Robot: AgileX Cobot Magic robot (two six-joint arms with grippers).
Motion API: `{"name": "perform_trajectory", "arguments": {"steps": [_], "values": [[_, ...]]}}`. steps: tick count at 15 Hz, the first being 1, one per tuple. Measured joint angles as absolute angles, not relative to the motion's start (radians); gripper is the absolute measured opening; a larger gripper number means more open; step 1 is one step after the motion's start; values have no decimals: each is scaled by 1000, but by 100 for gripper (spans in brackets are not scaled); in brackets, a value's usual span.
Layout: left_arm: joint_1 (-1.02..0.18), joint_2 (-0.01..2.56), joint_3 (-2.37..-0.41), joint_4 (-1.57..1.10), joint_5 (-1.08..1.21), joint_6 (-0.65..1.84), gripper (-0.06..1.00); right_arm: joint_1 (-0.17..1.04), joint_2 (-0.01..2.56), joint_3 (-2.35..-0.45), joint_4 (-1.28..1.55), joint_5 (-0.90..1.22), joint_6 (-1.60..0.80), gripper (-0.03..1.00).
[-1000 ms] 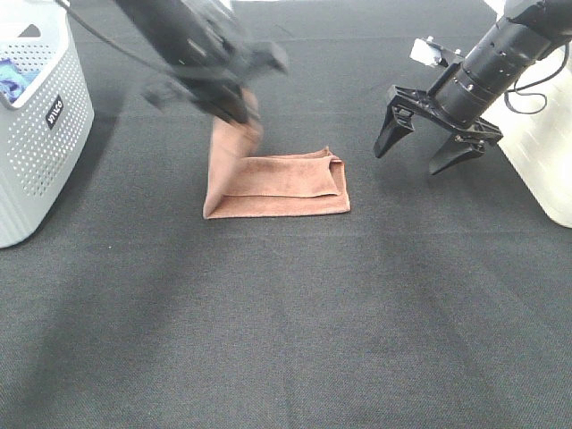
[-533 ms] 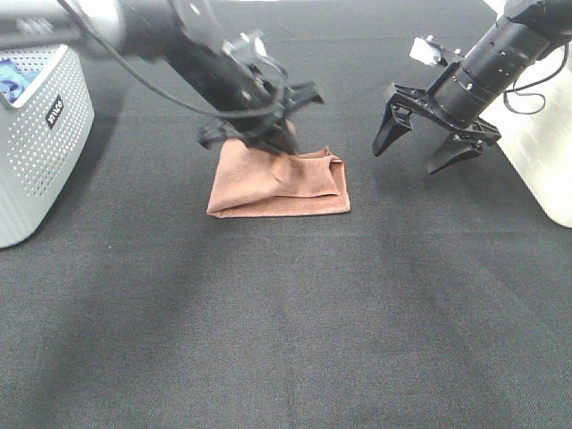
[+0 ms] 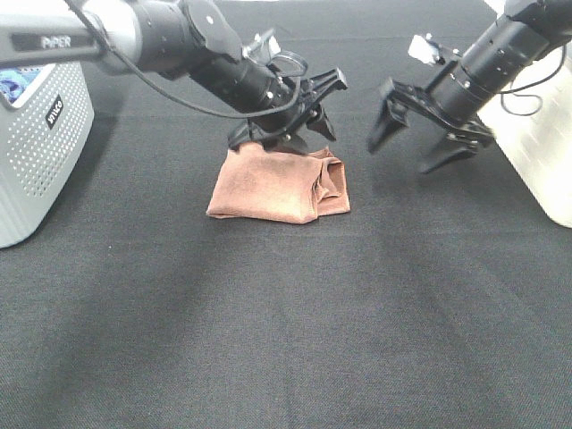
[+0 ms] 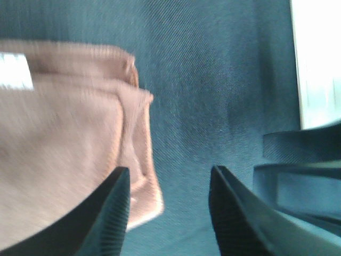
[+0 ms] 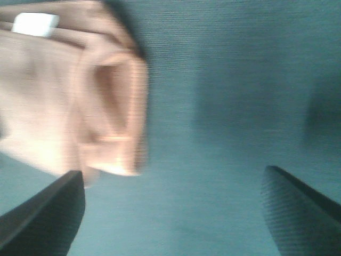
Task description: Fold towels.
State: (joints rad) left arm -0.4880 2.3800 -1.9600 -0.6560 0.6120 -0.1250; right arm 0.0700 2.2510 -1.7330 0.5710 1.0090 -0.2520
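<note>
**Soft towel on the table, both end effectors released**

The rust-brown terry towel [image 3: 277, 183] lies on the black cloth-covered table [image 3: 286, 340] as a flat, layered rectangle. Its right end is rumpled into a loose, raised roll. The left end effector [image 3: 315, 112] hovers just above that rumpled end with its jaws spread and nothing between them. In the left wrist view its ribbed fingers [image 4: 109, 213] stand apart over the towel's edge and bare table. The right end effector [image 3: 400, 152] hangs beside the towel on its right, clear of it, also spread and empty.

The towel looks light, limp and a little grippy. It will likely sag and drag on the table rather than slide, and layers may peel apart if only the top one is pinched. A corner or the doubled edge at the rumpled end looks the best hold, taking all layers together.

A white perforated plastic basket [image 3: 36, 152] stands at the far left, and a white bin [image 3: 545, 152] at the far right.
</note>
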Motion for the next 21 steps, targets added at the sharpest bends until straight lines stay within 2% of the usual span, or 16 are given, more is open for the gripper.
{"name": "perform_trajectory", "arguments": {"steps": [2, 5, 7, 10, 13, 18, 21], "values": [[-446, 2339, -1960, -573, 620, -62, 46, 85, 2251, -1733, 688, 1032, -333, 84], [-351, 2275, -1960, -377, 684, -37, 46, 194, 2255, -1733, 894, 1028, -472, 84], [-319, 2273, -1960, -345, 744, -37, 46, 246, 2301, -1735, 1028, 1006, -561, 84], [-312, 2273, -1960, -326, 784, -37, 46, 256, 2369, -1735, 1136, 987, -636, 84], [-312, 2273, -1960, -322, 817, -36, 46, 218, 2449, -1735, 1157, 948, -661, 84], [-312, 2273, -1960, -318, 914, -36, 46, 70, 2455, -1735, 1044, 954, -629, 83], [-312, 2261, -1960, -303, 945, -36, 46, 46, 2423, -1735, 987, 994, -611, 83]]}}
